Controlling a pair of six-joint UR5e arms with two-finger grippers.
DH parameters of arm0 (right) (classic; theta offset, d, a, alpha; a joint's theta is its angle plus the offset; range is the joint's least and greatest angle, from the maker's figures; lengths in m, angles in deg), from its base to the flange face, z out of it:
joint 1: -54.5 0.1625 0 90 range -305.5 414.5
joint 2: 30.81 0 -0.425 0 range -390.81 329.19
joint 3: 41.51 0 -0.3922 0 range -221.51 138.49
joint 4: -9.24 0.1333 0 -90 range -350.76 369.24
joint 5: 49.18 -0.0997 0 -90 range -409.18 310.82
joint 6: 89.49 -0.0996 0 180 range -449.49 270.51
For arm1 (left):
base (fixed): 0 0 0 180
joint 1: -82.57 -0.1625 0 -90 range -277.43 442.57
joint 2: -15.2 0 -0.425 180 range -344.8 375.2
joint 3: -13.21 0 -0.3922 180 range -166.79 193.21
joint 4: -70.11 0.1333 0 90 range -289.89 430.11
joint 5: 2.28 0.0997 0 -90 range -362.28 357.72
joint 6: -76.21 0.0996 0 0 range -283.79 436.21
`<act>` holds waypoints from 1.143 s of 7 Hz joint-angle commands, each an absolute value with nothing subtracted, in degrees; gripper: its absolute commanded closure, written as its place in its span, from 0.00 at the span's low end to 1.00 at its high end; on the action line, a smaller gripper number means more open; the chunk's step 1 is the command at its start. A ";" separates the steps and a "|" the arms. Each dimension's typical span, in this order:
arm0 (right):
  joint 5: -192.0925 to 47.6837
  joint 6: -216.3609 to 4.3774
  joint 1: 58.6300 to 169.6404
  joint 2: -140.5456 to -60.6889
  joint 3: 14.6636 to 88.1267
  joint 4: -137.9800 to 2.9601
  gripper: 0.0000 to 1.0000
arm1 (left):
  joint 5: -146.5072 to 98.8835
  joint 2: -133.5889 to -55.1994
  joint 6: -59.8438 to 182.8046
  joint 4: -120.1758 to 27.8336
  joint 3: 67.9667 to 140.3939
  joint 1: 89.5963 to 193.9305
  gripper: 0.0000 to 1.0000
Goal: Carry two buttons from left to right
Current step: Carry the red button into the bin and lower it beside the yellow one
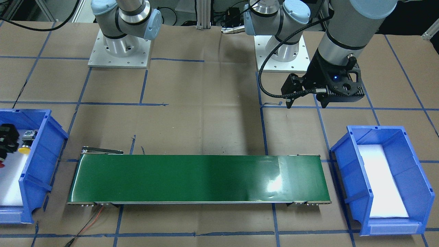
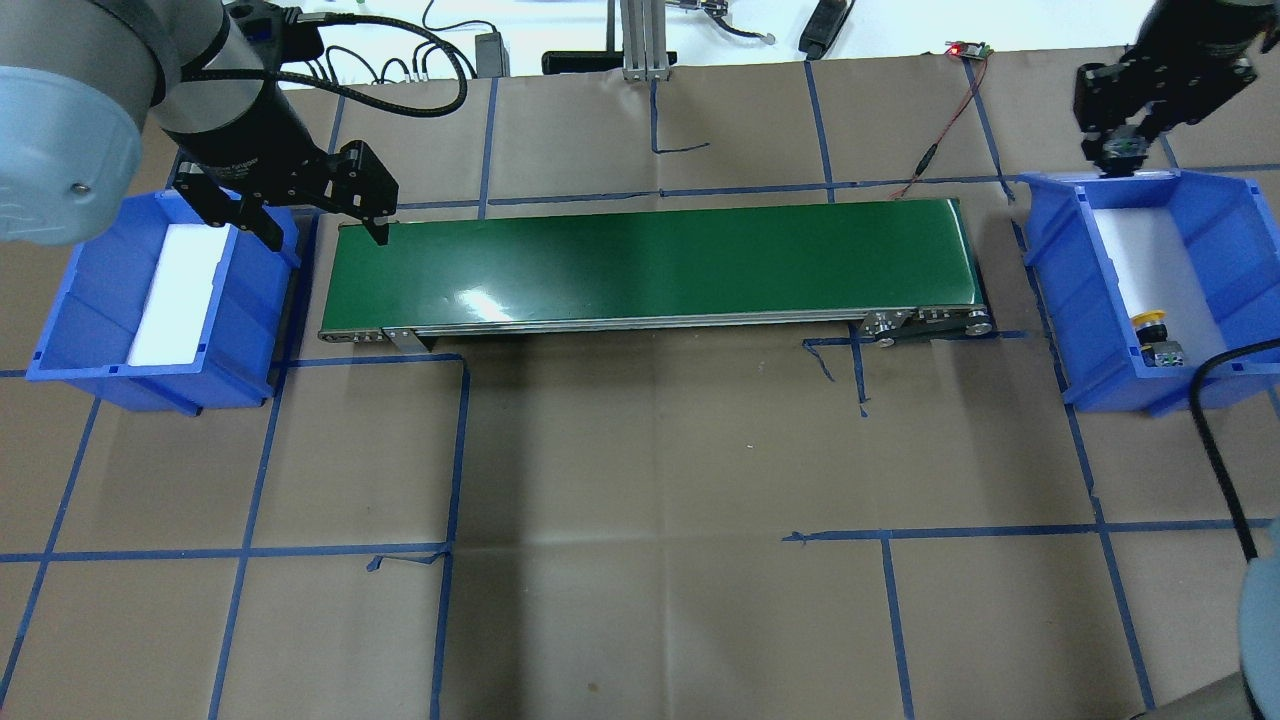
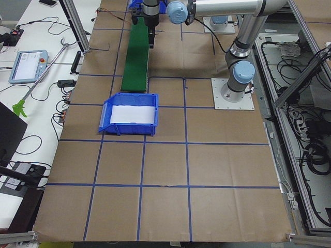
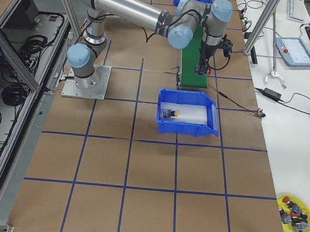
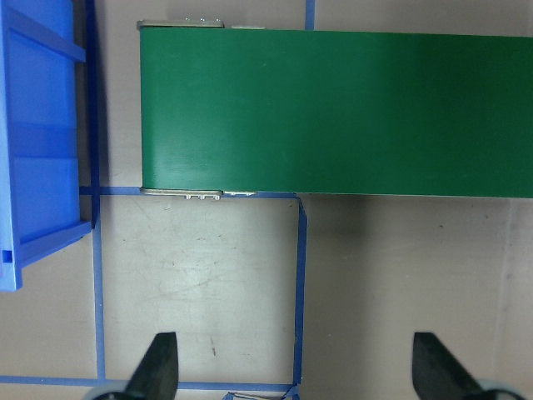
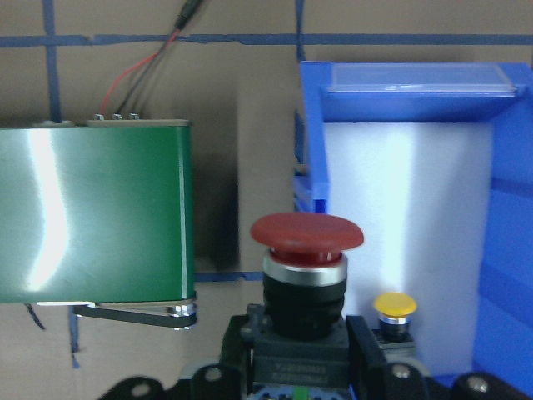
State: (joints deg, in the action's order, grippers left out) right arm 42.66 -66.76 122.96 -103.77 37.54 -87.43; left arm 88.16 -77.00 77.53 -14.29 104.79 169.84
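My right gripper [image 6: 300,379] is shut on the red-capped button [image 6: 306,242] and holds it above the right blue bin [image 2: 1230,230], near its far end; the gripper also shows in the overhead view [image 2: 1120,150]. The yellow-capped button [image 2: 1150,322] lies on the white liner inside that bin, toward its near end, and it also shows in the right wrist view [image 6: 394,307]. My left gripper [image 2: 322,232] is open and holds nothing. It hangs high over the conveyor's near edge, close to its left end, with the fingertips [image 5: 158,358] wide apart.
A green conveyor belt [image 2: 650,260] runs between the two bins. The left bin has a white liner [image 2: 175,295]. A red-and-black wire [image 2: 935,140] lies behind the conveyor's right end. Blue tape lines cross the brown table cover.
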 commanded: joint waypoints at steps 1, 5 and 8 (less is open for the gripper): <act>42.14 -54.63 114.65 -101.40 37.24 -88.14 0.96 | 88.16 -77.00 77.53 -14.35 104.79 169.84 0.00; 38.45 -52.66 114.00 -93.66 40.12 -97.87 0.96 | 88.16 -77.00 77.53 -14.27 104.79 169.84 0.00; 38.36 -52.75 114.01 -92.25 46.19 -106.95 0.96 | 88.16 -77.00 77.53 -14.27 104.79 169.84 0.00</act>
State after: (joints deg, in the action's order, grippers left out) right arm 38.48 -52.70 114.00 -92.99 44.46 -104.88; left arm 88.16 -77.00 77.49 -14.31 104.79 169.84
